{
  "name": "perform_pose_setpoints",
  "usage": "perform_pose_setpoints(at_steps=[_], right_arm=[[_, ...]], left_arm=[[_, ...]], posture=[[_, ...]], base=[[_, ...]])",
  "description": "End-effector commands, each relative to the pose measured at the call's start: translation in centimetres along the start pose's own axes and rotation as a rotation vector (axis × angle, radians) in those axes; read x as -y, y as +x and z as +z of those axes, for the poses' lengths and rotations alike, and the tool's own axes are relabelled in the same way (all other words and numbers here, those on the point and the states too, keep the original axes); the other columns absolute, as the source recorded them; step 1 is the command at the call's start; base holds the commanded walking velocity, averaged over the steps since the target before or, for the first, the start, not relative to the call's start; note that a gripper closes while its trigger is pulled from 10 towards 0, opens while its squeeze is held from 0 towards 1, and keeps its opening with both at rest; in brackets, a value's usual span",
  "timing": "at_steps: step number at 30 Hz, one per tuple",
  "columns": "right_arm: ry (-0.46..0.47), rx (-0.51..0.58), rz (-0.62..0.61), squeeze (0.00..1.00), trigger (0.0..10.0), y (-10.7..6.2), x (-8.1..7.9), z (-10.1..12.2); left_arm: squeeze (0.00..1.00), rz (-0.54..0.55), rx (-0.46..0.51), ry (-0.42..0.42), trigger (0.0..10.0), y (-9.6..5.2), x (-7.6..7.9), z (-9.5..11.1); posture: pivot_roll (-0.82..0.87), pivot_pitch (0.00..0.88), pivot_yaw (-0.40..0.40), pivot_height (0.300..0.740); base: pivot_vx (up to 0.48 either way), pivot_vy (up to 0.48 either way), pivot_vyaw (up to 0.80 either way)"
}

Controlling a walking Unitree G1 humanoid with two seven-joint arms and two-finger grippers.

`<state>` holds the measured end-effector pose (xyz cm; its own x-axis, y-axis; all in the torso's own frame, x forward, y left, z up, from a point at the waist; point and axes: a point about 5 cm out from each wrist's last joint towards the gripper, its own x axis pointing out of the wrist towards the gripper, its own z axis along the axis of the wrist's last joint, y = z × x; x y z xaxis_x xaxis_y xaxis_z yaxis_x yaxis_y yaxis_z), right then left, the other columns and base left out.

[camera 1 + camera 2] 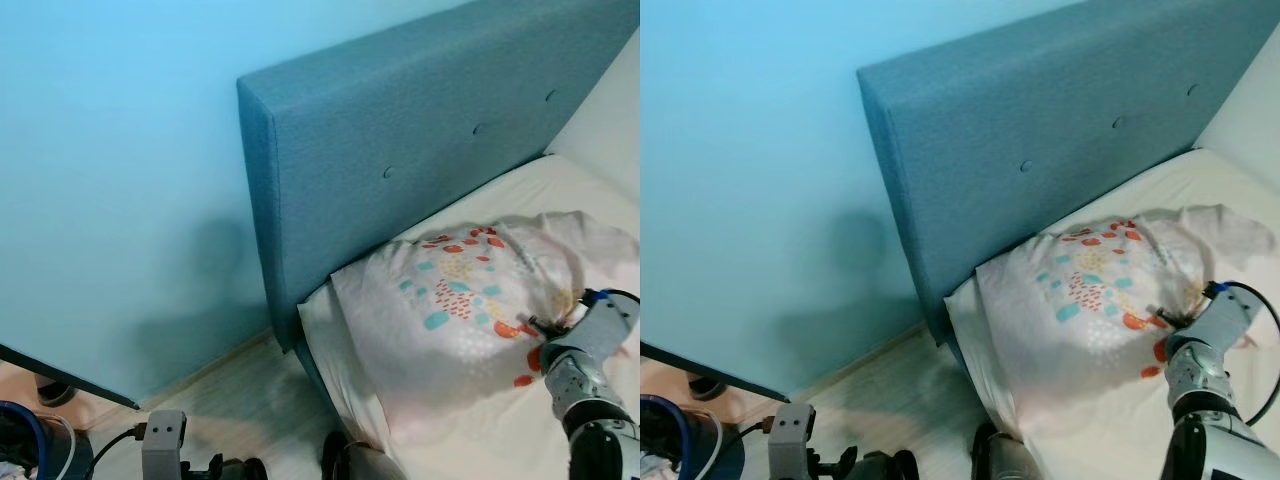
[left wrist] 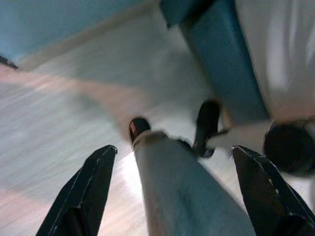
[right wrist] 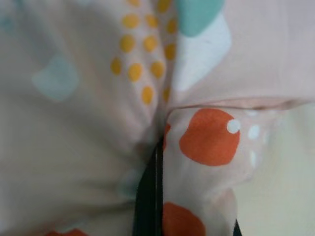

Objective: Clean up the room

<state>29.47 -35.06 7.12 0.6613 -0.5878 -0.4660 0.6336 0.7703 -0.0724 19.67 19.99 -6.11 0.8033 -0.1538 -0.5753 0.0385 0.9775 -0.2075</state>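
**Right tool pinching a patterned pillow on the bed**

The right tool point(image 1: 545, 325) sits on the bed, its black fingers point(image 3: 147, 196) pressed together with a fold of fabric caught between them — it holds the pillow point(image 1: 450, 320) by its cover. The right wrist view shows the cloth bunched tight at the fingers, pale pink with orange blobs, yellow dots and teal patches.

The pillow lies at the head of the bed, near the blue upholstered headboard point(image 1: 400, 130), its near corner reaching the mattress edge. Its right side looks rumpled where the tool grips it. Beneath it is the cream sheet of the mattress point(image 1: 1230, 180).

The left tool point(image 2: 172, 191) hangs low beside the bed with its fingers spread wide, holding nothing. Below it the wrist view shows pale wooden floor point(image 2: 59, 113), blurred, along with the blue bed base and the robot's own leg and feet.

As for progress — the pillow seems only partway arranged, not yet lying flat and square against the headboard. Straightening it and letting go appear to remain.
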Motion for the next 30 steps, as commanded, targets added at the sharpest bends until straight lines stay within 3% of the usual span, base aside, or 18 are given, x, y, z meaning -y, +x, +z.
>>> perform_pose_setpoints(at_steps=[1, 3, 4, 8, 11, 15, 16, 18, 20, 21, 23, 25, 27, 30], right_arm=[[-0.144, -0.079, -0.143, 0.00, 10.0, 0.0, 3.0, -1.1], [-0.144, -0.079, -0.143, 0.00, 10.0, 0.0, 3.0, -1.1], [-0.198, -0.095, -0.188, 0.00, 10.0, 0.0, 3.9, -1.1], [-0.248, -0.121, -0.204, 0.00, 10.0, 0.0, 4.6, -1.2], [-0.393, -0.169, -0.260, 0.00, 10.0, -0.2, 6.2, -1.7], [-0.415, -0.175, -0.247, 0.03, 10.0, -0.2, 6.2, -1.8], [-0.439, -0.181, -0.219, 1.00, 10.0, -0.2, 5.9, -1.9], [-0.456, -0.185, -0.200, 1.00, 10.0, -0.2, 5.7, -2.0], [-0.492, -0.193, -0.204, 1.00, 10.0, -0.2, 5.6, -2.2], [-0.492, -0.193, -0.204, 1.00, 10.0, -0.2, 5.6, -2.2], [-0.521, -0.189, -0.220, 1.00, 10.0, -0.2, 5.6, -2.0], [-0.521, -0.189, -0.220, 1.00, 10.0, -0.2, 5.6, -2.0], [-0.524, -0.168, -0.224, 1.00, 10.0, -0.2, 5.6, -1.3], [-0.514, -0.124, -0.218, 1.00, 10.0, 0.0, 5.1, -0.4]], left_arm=[[0.00, -0.015, -0.016, -0.050, 10.0, -0.5, -0.4, -0.7], [0.00, -0.015, -0.016, -0.050, 10.0, -0.5, -0.4, -0.7], [0.00, -0.035, 0.002, -0.068, 10.0, -0.4, -0.5, -0.2], [0.00, -0.074, 0.022, -0.086, 10.0, -0.2, -0.6, 0.6], [0.00, -0.238, 0.088, -0.124, 10.0, 0.6, 0.3, 2.9], [0.00, -0.336, 0.121, -0.139, 10.0, 1.0, 1.2, 4.0], [0.00, -0.420, 0.141, -0.143, 10.0, 1.2, 1.9, 4.8], [0.00, -0.476, 0.154, -0.144, 10.0, 1.2, 2.4, 5.3], [0.00, -0.620, 0.191, -0.155, 10.0, 1.1, 3.4, 6.8], [0.00, -0.620, 0.191, -0.155, 10.0, 1.1, 3.4, 6.8], [0.00, -0.777, 0.219, -0.165, 10.0, 0.6, 4.2, 8.4], [0.00, -0.777, 0.219, -0.165, 10.0, 0.6, 4.2, 8.4], [0.00, -0.921, 0.233, -0.159, 10.0, -0.1, 4.8, 10.0], [0.00, -0.998, 0.235, -0.146, 10.0, -0.5, 5.2, 10.8]], posture=[[-0.02, 0.233, -0.045, 0.740], [-0.02, 0.233, -0.045, 0.740], [-0.02, 0.226, -0.045, 0.740], [-0.02, 0.210, -0.042, 0.740], [-0.02, 0.178, -0.038, 0.740], [-0.03, 0.166, -0.037, 0.740], [-0.03, 0.160, -0.040, 0.740], [-0.03, 0.158, -0.040, 0.740], [-0.03, 0.147, -0.041, 0.740], [-0.03, 0.147, -0.041, 0.740], [-0.03, 0.140, -0.040, 0.740], [-0.03, 0.140, -0.040, 0.740], [-0.03, 0.128, -0.038, 0.740], [-0.04, 0.120, -0.038, 0.740]], base=[[0.000, 0.000, 0.00], [0.000, 0.000, 0.00], [0.000, 0.000, 0.00], [0.000, 0.000, 0.00], [0.000, 0.000, 0.00], [0.000, 0.000, 0.00], [0.000, 0.000, 0.00], [0.000, 0.000, 0.00], [0.000, 0.000, 0.00], [0.000, 0.000, 0.00], [0.000, 0.000, 0.00], [0.000, 0.000, 0.00], [0.000, 0.000, 0.00], [0.000, 0.000, 0.00]])
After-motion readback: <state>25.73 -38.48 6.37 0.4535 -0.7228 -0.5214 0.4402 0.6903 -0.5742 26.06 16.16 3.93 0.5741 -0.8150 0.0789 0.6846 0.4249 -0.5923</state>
